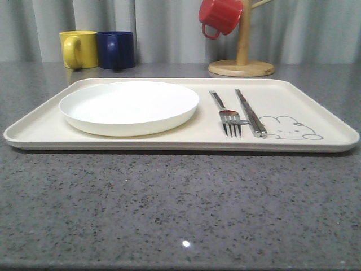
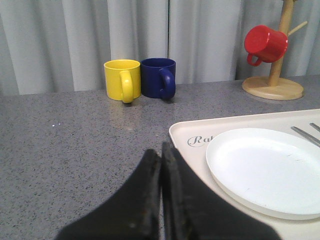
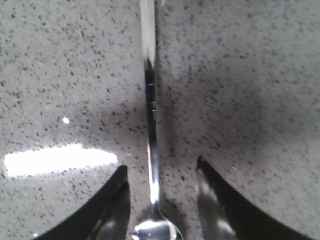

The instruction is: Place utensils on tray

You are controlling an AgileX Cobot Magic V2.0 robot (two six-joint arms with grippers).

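On the cream tray (image 1: 316, 104) a silver fork (image 1: 228, 116) and a knife lie side by side near the rabbit drawing. In the right wrist view a silver spoon (image 3: 151, 130) lies on the grey speckled counter, its handle running between the fingers of my right gripper (image 3: 161, 170), which is open and straddles it just above the bowl. My left gripper (image 2: 160, 152) is shut and empty, hovering over the counter at the tray's corner (image 2: 190, 131).
A round white plate (image 1: 129, 106) takes up the tray's left half. Yellow mug (image 1: 78, 49) and blue mug (image 1: 116, 49) stand at the back left. A wooden mug tree (image 1: 242, 56) with a red mug (image 1: 219, 16) stands at the back right.
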